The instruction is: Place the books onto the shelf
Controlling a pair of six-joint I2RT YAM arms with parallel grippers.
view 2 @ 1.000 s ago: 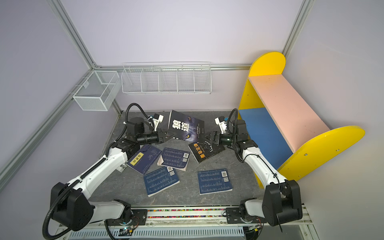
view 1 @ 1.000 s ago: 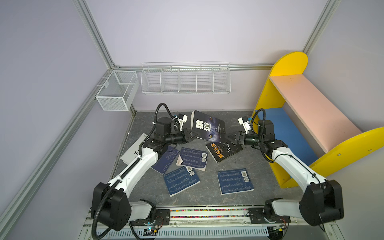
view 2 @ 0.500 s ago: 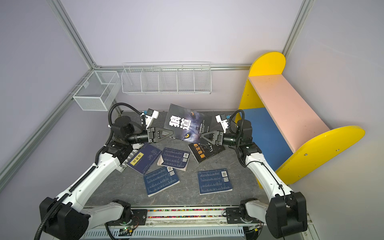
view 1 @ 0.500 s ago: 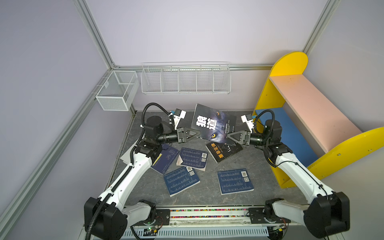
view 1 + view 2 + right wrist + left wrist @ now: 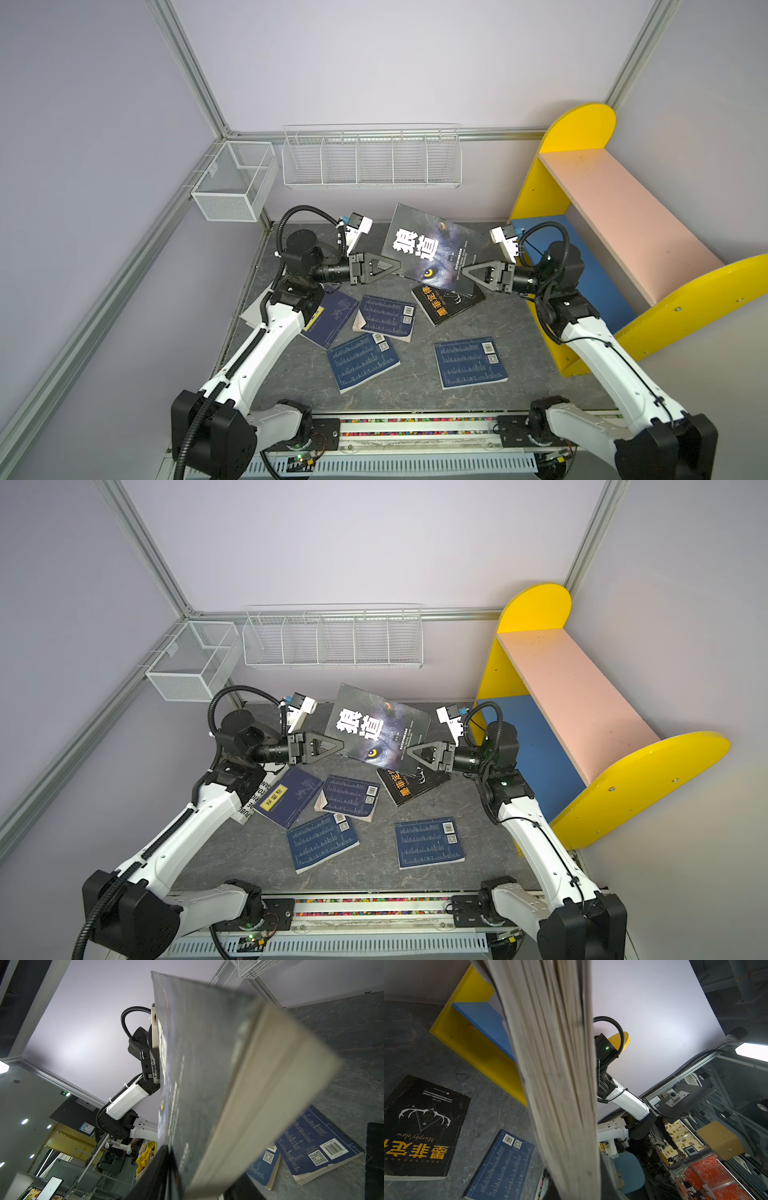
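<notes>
The wolf-eye book [image 5: 432,249] hangs tilted above the far middle of the tabletop [image 5: 415,395]. The left pincer [image 5: 398,265] is clamped on its left edge, and the right pincer [image 5: 464,269] sits at its near right corner with jaws on either side of the cover, though whether they press it cannot be told. The shelf [image 5: 623,220] stands at the right, apart from the held book; a black book with yellow lettering [image 5: 446,301] and four navy paperbacks [image 5: 363,363] lie flat on the tabletop, nearer.
</notes>
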